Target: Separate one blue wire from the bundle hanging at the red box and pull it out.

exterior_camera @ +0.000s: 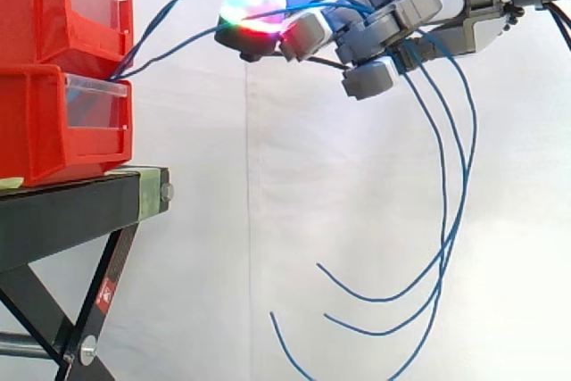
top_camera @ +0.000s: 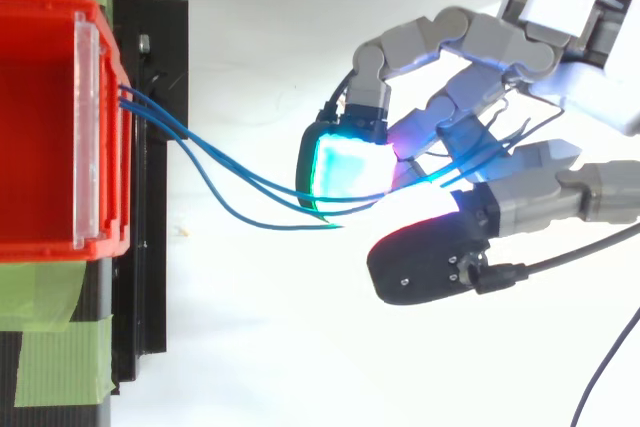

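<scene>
At three o'clock from the red box (exterior_camera: 53,122), the hand (exterior_camera: 406,20) has its fingers curled round several blue wires (exterior_camera: 444,211). Pulling now risks dragging them all out together, since no single strand is separated.

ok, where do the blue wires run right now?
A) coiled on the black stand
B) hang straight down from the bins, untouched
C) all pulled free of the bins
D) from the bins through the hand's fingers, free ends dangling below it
D: the blue wires leave the red bins, pass through the curled fingers of the hand and hang in loops beneath it.
</scene>
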Available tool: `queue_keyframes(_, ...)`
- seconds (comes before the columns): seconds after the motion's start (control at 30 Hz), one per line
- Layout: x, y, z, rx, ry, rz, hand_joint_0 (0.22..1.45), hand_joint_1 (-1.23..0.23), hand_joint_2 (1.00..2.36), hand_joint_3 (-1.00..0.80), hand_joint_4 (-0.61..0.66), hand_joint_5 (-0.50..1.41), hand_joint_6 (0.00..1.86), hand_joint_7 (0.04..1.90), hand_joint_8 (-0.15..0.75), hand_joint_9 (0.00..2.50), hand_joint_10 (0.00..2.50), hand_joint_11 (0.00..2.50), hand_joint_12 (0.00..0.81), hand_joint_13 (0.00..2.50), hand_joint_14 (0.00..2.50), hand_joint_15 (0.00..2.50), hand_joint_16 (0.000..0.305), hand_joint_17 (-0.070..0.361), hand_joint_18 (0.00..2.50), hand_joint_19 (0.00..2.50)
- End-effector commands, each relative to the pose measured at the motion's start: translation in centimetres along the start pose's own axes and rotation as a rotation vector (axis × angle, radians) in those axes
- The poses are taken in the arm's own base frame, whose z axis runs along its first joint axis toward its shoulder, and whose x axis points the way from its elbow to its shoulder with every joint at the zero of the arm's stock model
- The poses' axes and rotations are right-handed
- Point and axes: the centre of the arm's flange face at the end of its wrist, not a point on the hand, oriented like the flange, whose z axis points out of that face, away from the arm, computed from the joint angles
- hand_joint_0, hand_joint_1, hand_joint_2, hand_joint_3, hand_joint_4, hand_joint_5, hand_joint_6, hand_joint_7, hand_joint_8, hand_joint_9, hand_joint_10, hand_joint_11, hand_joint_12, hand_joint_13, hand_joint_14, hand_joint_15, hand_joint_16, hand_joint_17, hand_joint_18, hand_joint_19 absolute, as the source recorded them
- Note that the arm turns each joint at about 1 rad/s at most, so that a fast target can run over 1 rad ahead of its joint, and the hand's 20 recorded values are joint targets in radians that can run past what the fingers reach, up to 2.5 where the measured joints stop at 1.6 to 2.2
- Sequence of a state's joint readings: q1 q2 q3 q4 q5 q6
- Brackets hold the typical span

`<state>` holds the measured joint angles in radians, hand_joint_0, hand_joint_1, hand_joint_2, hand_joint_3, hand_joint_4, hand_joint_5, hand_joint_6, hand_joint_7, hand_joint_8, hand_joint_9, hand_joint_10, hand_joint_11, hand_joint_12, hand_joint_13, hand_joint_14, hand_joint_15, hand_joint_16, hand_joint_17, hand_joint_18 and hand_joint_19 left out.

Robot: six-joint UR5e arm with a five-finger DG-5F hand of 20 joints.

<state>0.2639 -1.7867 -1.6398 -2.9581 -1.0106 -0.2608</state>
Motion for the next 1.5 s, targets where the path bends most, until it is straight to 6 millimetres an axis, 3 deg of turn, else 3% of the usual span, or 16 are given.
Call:
queue_keyframes(0.0, 0.01, 0.06, 0.04, -0.001, 0.000, 0.001, 0.56, -0.73, 1.01, -0.41, 0.27, -0.25, 0.83, 1.11, 0.354, 0.90, 0.01, 1.62, 0.357, 1.02, 2.20, 1.04, 0.050, 0.113, 0.98, 1.49)
queue_keyframes(0.27, -0.03, 0.06, -0.02, -0.001, 0.000, 0.001, 0.53, -0.66, 1.00, -0.50, 0.28, -0.25, 0.83, 1.09, 0.367, 0.91, 0.01, 1.61, 0.368, 1.03, 2.25, 0.99, 0.053, 0.120, 1.01, 1.48)
queue_keyframes(0.53, -0.05, 0.02, -0.05, 0.001, -0.001, -0.001, 0.58, -0.59, 1.01, -0.42, 0.27, -0.24, 0.83, 1.08, 0.354, 0.96, 0.01, 1.61, 0.344, 1.06, 2.21, 1.02, 0.048, 0.109, 1.02, 1.47)
queue_keyframes(1.23, 0.01, -0.02, 0.01, 0.000, 0.000, -0.001, 0.66, -0.65, 1.02, -0.22, 0.25, -0.24, 0.85, 1.05, 0.348, 1.00, 0.01, 1.63, 0.346, 1.08, 2.16, 1.09, 0.046, 0.104, 1.04, 1.47)
queue_keyframes(1.47, 0.01, -0.02, 0.01, 0.000, 0.000, -0.001, 0.70, -0.77, 1.03, -0.17, 0.25, -0.24, 0.85, 1.07, 0.341, 0.96, 0.01, 1.65, 0.354, 1.07, 2.14, 1.10, 0.046, 0.103, 1.01, 1.47)
